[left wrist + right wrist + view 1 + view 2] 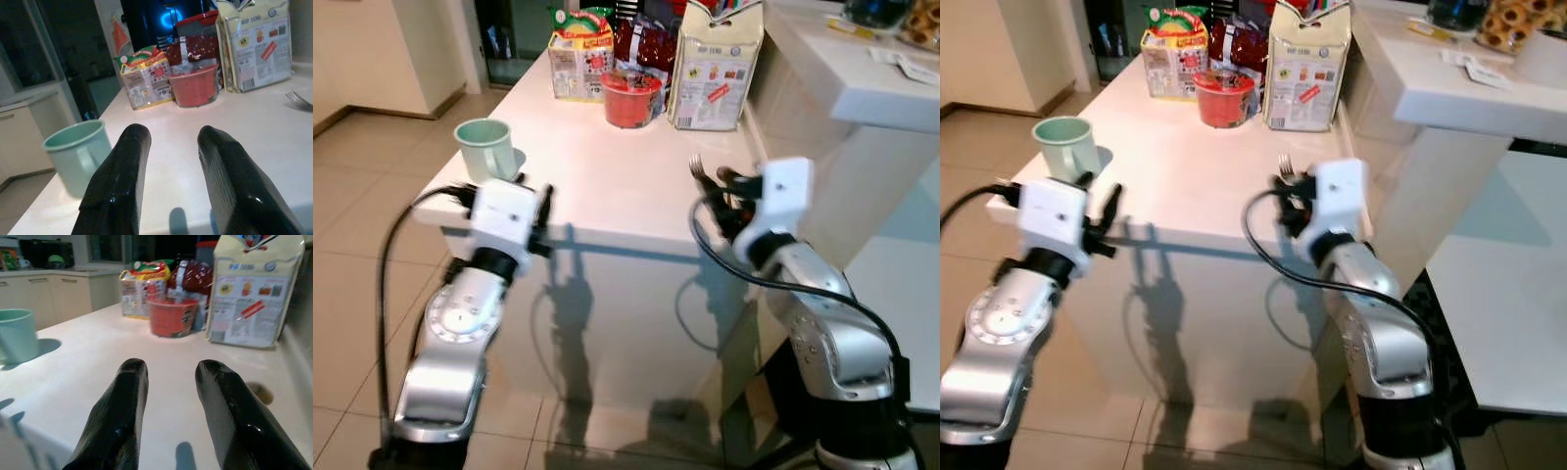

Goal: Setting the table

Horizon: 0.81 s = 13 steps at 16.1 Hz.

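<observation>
A mint green mug (487, 147) stands near the left corner of the white table (607, 186). My left gripper (546, 220) hovers at the table's front edge just right of the mug, open, with nothing between its fingers (122, 166). A metal fork (697, 168) lies near the table's front right, tines pointing away from me. My right gripper (724, 191) is just right of the fork at the table's edge, open and holding nothing; its two fingers (122, 401) point across the tabletop.
At the back of the table stand a red bowl (631, 98), a large pale snack bag (715, 69) and a colourful noodle packet (579, 59). A white counter (881, 78) rises on the right. Tiled floor (362, 196) lies to the left.
</observation>
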{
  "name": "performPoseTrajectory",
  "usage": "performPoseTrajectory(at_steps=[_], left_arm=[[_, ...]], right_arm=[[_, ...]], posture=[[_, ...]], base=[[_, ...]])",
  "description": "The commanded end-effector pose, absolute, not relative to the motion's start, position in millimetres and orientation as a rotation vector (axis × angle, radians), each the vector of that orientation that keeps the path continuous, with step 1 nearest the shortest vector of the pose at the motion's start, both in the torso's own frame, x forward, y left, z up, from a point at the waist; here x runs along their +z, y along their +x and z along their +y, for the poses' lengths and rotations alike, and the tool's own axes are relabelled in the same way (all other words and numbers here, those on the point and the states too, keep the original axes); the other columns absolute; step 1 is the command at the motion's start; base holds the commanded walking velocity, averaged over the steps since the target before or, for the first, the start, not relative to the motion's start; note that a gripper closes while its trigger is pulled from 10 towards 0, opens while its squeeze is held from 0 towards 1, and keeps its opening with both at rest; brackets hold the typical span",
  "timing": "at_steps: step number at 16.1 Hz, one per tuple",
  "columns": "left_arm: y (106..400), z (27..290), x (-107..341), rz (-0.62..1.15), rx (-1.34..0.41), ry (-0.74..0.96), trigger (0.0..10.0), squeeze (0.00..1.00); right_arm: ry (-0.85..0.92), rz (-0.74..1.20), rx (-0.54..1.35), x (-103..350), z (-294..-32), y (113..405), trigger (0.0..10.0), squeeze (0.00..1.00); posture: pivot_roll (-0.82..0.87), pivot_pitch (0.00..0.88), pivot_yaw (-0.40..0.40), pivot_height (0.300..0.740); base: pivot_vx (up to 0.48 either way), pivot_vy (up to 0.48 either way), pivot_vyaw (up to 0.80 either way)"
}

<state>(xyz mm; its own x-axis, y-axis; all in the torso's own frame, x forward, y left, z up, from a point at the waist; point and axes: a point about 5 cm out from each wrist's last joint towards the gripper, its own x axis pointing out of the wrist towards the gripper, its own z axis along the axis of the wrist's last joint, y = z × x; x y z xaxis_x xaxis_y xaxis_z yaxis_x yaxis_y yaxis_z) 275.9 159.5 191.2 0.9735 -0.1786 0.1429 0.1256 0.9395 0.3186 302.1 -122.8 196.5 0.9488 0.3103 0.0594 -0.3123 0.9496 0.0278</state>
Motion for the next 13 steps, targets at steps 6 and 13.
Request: performPoseTrajectory(at_steps=[6, 13], left_arm=[[275.0, 145.7, 193.0, -0.178, -0.226, 0.293, 10.0, 0.00], [264.8, 126.1, 183.0, -0.141, -0.440, 0.285, 10.0, 0.00]], right_arm=[[0.001, -0.008, 0.274, 196.1, -138.3, 302.8, 10.0, 0.00], [-0.022, 0.134, 0.296, 192.2, -153.7, 322.5, 10.0, 1.00]], posture=[[0.06, 0.000, -0.042, 0.740], [0.02, 0.000, 0.001, 0.740]], base=[[0.364, 0.000, 0.00], [0.098, 0.000, 0.00]])
